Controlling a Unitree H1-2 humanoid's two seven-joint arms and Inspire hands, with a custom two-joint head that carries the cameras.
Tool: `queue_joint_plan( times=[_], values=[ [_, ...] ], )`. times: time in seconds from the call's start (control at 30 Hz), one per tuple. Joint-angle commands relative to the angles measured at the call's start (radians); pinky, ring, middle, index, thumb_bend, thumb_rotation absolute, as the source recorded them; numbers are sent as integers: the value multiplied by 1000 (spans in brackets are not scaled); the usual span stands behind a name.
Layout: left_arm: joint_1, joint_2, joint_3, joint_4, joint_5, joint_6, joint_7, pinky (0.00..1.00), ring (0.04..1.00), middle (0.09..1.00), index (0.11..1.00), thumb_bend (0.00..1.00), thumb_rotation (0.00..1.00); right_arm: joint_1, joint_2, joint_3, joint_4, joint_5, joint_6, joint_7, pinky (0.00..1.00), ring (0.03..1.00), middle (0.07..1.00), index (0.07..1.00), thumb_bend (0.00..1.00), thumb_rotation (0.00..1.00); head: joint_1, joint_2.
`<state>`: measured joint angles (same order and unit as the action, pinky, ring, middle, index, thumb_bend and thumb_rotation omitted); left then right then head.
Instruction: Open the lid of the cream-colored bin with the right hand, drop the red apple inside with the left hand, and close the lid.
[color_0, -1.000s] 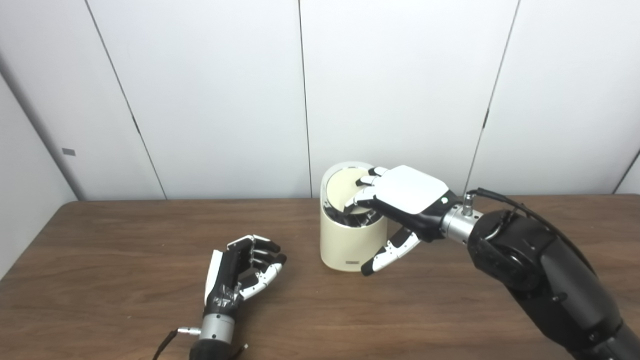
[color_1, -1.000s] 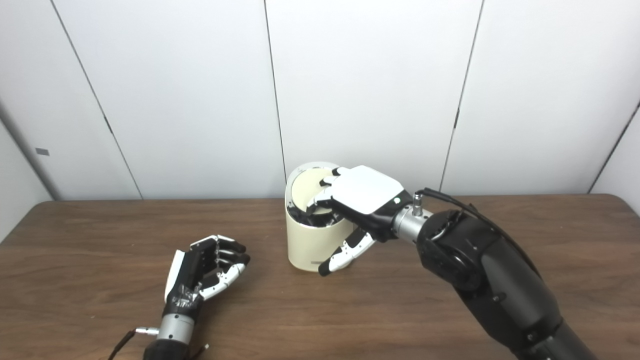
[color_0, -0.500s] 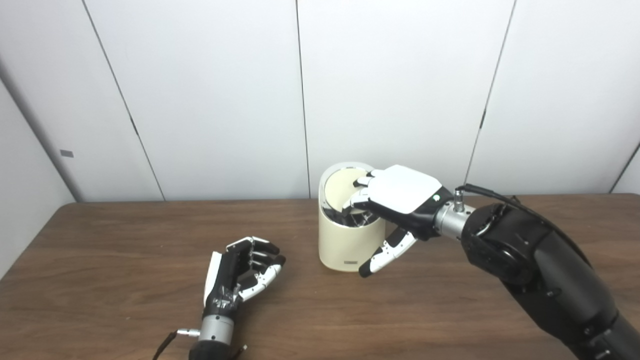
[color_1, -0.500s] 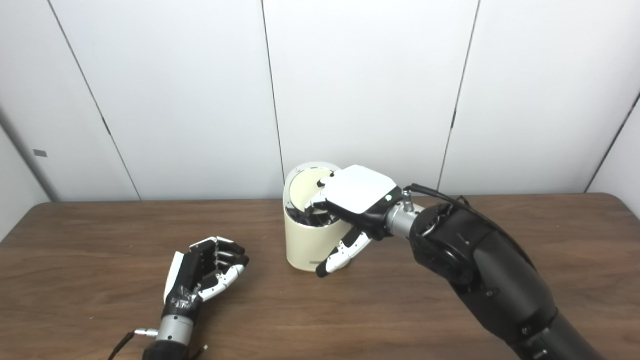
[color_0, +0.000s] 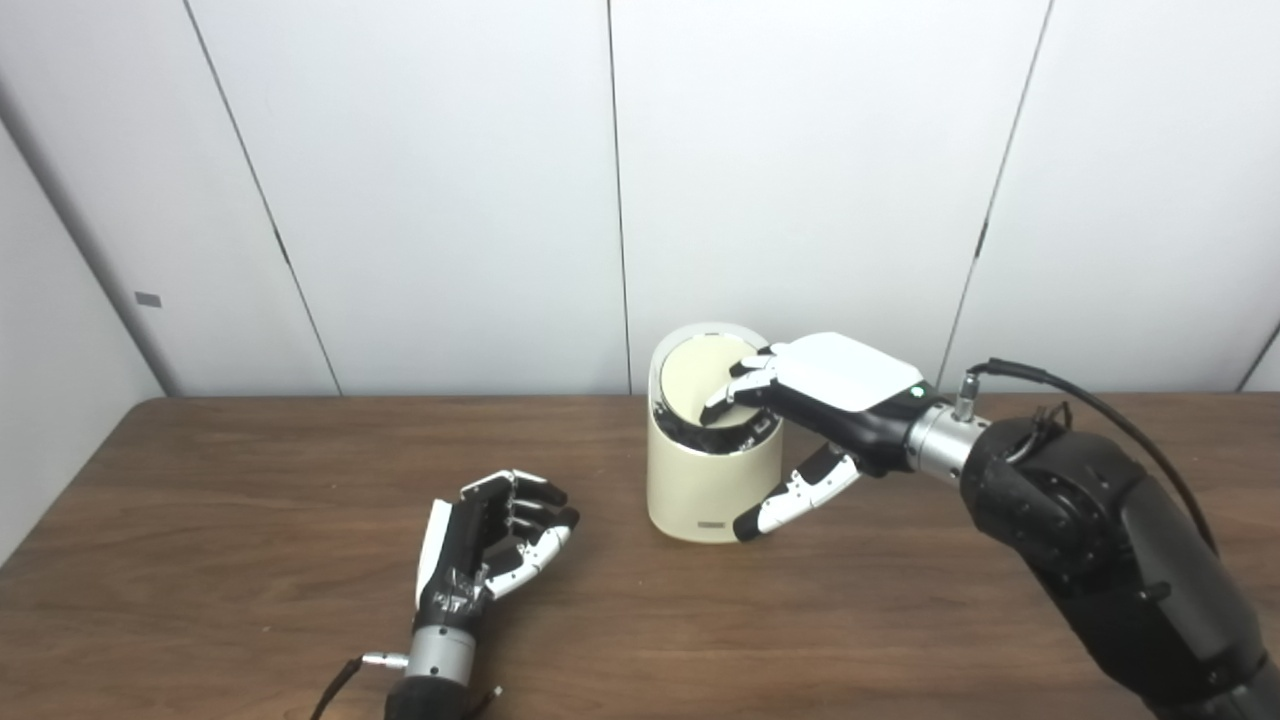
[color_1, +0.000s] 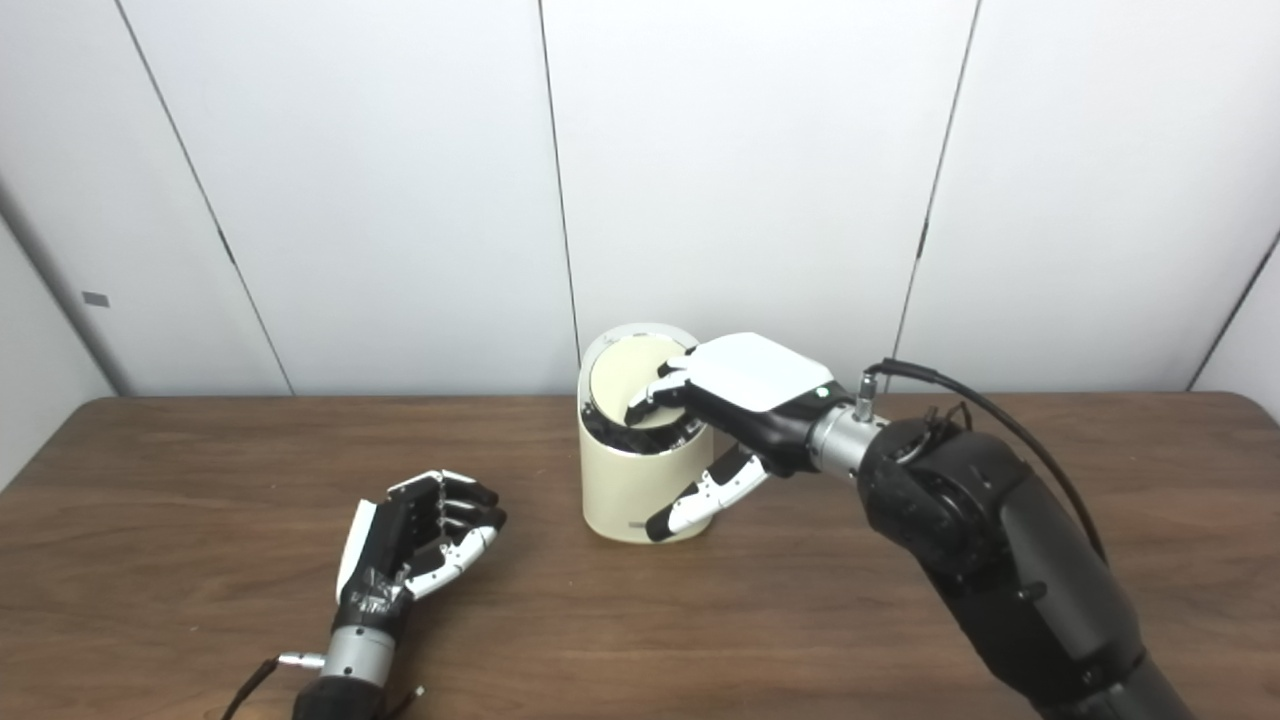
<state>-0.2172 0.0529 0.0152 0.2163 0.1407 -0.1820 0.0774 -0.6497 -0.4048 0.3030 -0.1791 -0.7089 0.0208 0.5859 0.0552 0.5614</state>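
The cream-colored bin (color_0: 700, 490) stands at the middle of the table. Its round lid (color_0: 695, 375) is tilted, with a dark gap showing along its front edge. My right hand (color_0: 830, 375) lies over the bin's top with its fingers resting on the lid and its thumb hanging down beside the bin wall; it grips nothing. My left hand (color_0: 490, 540) hovers on its side above the table, left of and in front of the bin, fingers loosely curled and empty. No red apple is in view.
The brown wooden table (color_0: 250, 500) runs the width of the picture, against white wall panels. A cable (color_1: 250, 680) trails from my left wrist at the front edge. Another cable loops over my right forearm (color_0: 1040, 385).
The whole picture has shifted slightly. My right hand has flattened and risen slightly over the bin, fingers still on the tilted lid. My left hand has not moved.
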Motion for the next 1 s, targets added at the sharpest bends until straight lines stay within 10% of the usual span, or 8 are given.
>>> queue_joint_plan(
  times=[0.0,0.33,0.57,0.97],
  values=[
    [19,-2,-4,50,1,-34,11,410,514,581,496,497,61,-23,12,-57,-20,29,-36,-111,872,886,765,751,641,582,0,0],
    [21,-5,-2,42,2,-29,12,407,511,581,496,497,60,109,60,-164,-2,61,-93,-365,805,899,883,872,586,462,-1,1],
    [22,-4,0,42,-12,-45,4,411,517,585,496,497,58,231,92,-254,49,230,-49,-393,720,862,909,909,681,316,-20,-4],
    [28,9,-5,26,-44,-70,-35,431,533,602,497,499,56,348,88,-306,249,414,-264,-480,626,781,854,849,744,122,-23,1]
  ],
)
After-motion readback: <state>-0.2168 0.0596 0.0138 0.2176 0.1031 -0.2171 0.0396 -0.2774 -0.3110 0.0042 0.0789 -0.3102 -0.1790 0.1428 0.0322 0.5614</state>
